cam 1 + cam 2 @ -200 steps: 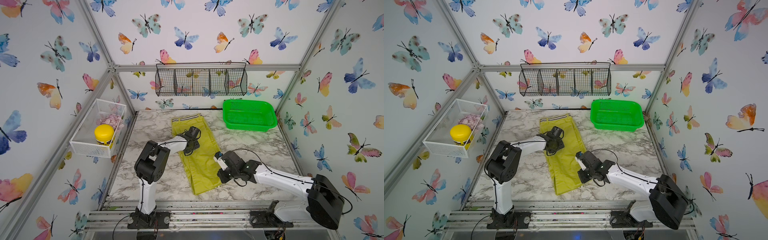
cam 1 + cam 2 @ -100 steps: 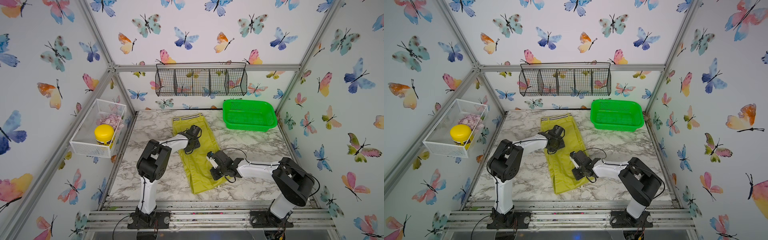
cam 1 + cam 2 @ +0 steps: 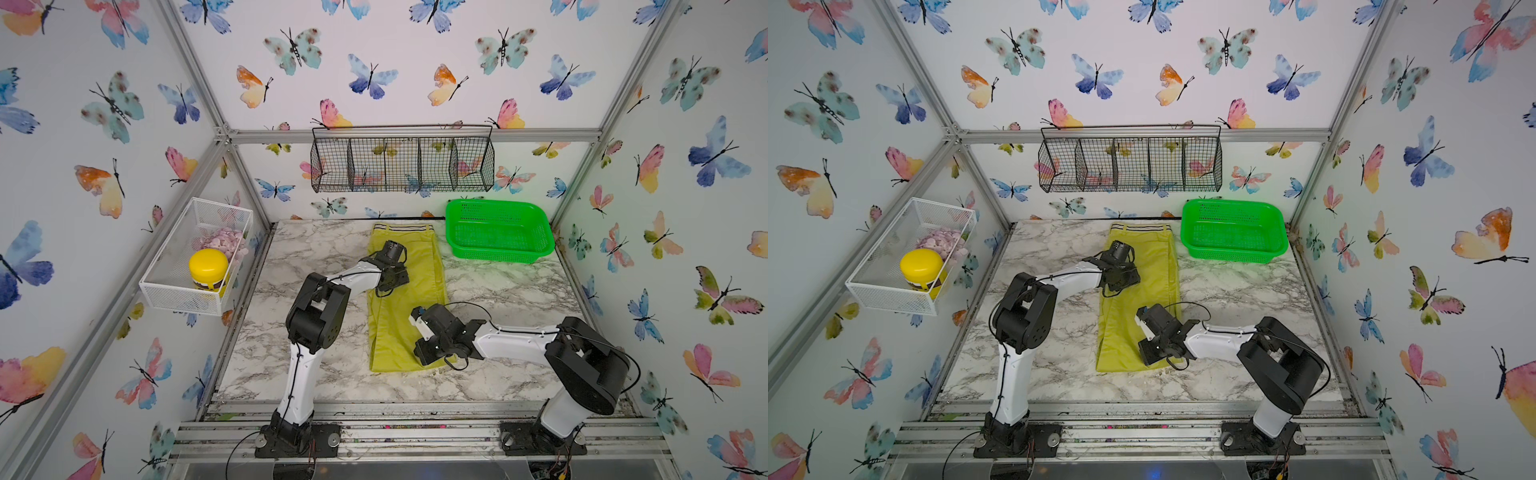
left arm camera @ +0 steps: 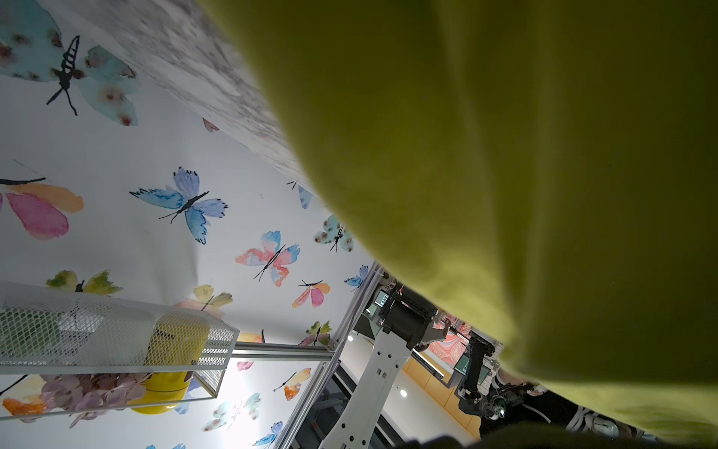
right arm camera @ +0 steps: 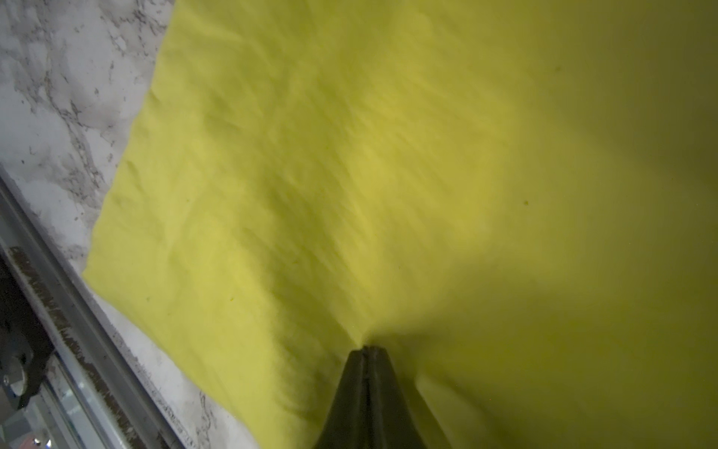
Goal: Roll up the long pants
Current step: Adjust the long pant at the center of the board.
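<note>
The long pants (image 3: 415,270) (image 3: 1154,270) lie flat on the marble table, folded lengthwise, with the striped waistband (image 3: 403,227) at the back. My left gripper (image 3: 390,286) (image 3: 1121,282) sits low on their left edge, about a third of the way down. Its jaws are hidden under the wrist, and yellow-green cloth (image 4: 505,155) fills most of the left wrist view. My right gripper (image 3: 424,353) (image 3: 1148,353) is down on the right side near the front hem. In the right wrist view its fingers (image 5: 365,350) are pressed together, with the cloth (image 5: 311,155) puckering into their tip.
A green plastic basket (image 3: 498,249) stands at the back right, next to the waistband. A black wire rack (image 3: 403,164) hangs on the back wall. A white mesh bin (image 3: 166,291) on the left wall holds a yellow-lidded jar (image 3: 208,266). A metal rail (image 5: 58,311) runs along the table's front edge.
My right arm has folded inwards, and its gripper shifted slightly to the left near the pants' front hem. The hem end shifted slightly. The left gripper hardly moved.
</note>
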You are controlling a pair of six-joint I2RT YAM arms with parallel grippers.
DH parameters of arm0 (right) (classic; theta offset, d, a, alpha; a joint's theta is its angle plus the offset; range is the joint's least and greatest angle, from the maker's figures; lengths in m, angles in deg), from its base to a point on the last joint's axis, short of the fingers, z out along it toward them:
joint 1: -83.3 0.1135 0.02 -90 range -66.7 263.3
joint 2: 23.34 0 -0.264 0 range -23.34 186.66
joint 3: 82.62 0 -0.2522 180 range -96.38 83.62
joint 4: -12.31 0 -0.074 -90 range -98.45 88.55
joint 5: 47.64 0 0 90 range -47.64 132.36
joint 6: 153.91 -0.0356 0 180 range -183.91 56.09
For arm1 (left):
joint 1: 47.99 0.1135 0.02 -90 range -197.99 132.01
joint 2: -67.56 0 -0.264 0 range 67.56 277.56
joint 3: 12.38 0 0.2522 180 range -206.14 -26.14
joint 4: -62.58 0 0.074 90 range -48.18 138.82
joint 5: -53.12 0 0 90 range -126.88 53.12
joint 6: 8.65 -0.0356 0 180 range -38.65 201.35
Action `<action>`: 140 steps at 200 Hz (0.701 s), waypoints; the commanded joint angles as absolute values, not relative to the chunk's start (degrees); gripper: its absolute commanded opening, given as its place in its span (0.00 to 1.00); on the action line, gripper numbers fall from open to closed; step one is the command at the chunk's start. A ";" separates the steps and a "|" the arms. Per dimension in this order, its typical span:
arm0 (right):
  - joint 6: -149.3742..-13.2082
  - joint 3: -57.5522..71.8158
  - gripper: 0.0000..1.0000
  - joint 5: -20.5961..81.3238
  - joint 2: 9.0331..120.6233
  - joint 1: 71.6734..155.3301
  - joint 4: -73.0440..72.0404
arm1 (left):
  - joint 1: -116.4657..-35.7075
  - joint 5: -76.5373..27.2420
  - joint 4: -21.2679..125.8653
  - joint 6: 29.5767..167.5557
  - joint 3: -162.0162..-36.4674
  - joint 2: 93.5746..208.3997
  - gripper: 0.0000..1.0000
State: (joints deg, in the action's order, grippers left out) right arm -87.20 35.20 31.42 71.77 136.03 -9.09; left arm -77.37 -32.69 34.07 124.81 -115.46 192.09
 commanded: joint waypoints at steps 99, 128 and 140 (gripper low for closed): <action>-53.36 25.33 0.70 56.47 61.30 148.94 -34.54 | -75.54 -32.28 34.56 130.74 -87.41 155.45 0.51; -49.76 28.58 0.68 63.35 60.44 153.97 -31.41 | -75.15 -29.73 36.98 135.70 -80.59 151.88 0.51; -49.20 29.32 0.67 65.17 61.47 156.03 -30.23 | -75.15 -29.16 38.10 138.39 -77.87 150.83 0.51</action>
